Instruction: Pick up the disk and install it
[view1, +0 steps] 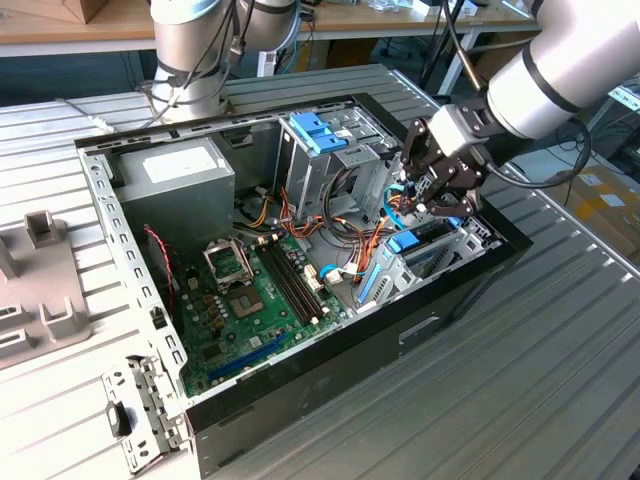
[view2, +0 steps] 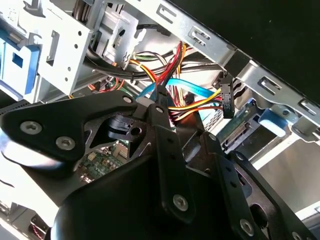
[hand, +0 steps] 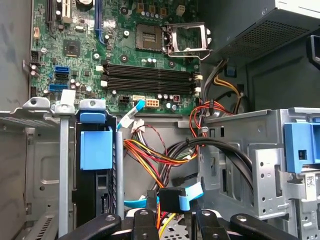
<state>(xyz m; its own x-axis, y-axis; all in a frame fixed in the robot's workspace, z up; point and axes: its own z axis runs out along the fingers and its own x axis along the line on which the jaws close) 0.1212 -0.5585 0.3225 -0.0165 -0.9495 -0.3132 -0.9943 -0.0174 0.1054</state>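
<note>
The disk stands on edge in the drive bay at the exterior view's right end of the open computer case. Its dark body sits between metal rails and its blue end tab points up. In the first wrist view the disk shows the same blue tab at its end. My gripper hangs inside the case just above and beside that bay, apart from the disk. A black plug on a thin blue cable lies right at the gripper, amid loose wires; the gripper also appears in the second wrist view.
The motherboard covers part of the case floor. A tall metal cage with a lighter blue latch stands beside the gripper. Red, yellow and black wire bundles run between cage and bay. A grey power supply fills the far corner.
</note>
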